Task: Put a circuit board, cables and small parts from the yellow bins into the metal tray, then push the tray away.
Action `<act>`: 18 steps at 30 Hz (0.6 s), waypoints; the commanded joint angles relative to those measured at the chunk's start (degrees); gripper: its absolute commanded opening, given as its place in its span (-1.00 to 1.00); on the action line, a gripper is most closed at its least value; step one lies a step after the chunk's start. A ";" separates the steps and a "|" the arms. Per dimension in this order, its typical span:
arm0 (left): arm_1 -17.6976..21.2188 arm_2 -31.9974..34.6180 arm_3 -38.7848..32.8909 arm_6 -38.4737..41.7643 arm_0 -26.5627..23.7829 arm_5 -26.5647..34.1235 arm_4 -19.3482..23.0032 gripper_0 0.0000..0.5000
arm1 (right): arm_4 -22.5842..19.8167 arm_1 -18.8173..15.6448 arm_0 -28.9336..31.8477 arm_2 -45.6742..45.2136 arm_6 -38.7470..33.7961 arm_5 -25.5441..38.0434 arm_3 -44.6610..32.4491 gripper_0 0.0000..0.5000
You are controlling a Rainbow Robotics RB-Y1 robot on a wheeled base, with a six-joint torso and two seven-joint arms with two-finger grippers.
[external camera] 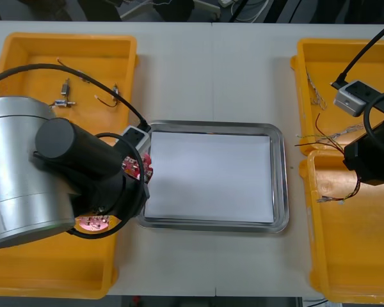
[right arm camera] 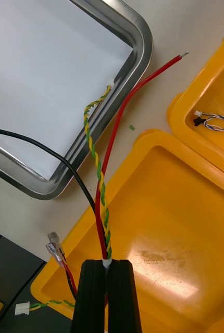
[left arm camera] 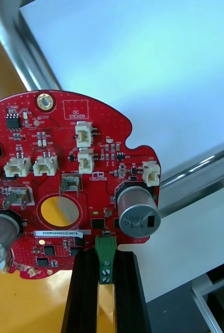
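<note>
The round red circuit board (left arm camera: 65,182), printed "QC STICKER", hangs at the left rim of the metal tray (left arm camera: 34,57), pinched by its green terminal between the left fingers (left arm camera: 83,291). The right fingers (right arm camera: 91,296) clamp red and yellow-green cables (right arm camera: 102,205) over a yellow bin (right arm camera: 185,208).

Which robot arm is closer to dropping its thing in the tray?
Left. The left end effector holds the red circuit board right at the rim of the metal tray. The right end effector holds its cables above a yellow bin, beside the tray.
</note>
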 commanded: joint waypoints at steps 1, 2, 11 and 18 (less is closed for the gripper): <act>-4.94 -5.42 3.48 5.65 -4.57 0.67 -3.91 -1.00 | 0.64 0.66 -1.52 0.08 1.38 0.42 -1.20 -1.00; -4.94 -5.42 3.48 5.65 -4.57 0.67 -3.91 -1.00 | 0.64 0.66 -1.52 0.08 1.38 0.42 -1.20 -1.00; -11.01 -12.72 11.04 8.55 -7.91 0.41 -8.13 -1.00 | 0.99 0.66 -1.61 0.08 1.03 0.51 -1.11 -1.00; -13.38 -16.85 16.14 10.48 -8.17 -3.20 -10.41 -1.00 | 1.17 0.58 -1.61 0.08 0.94 0.95 -1.11 -1.00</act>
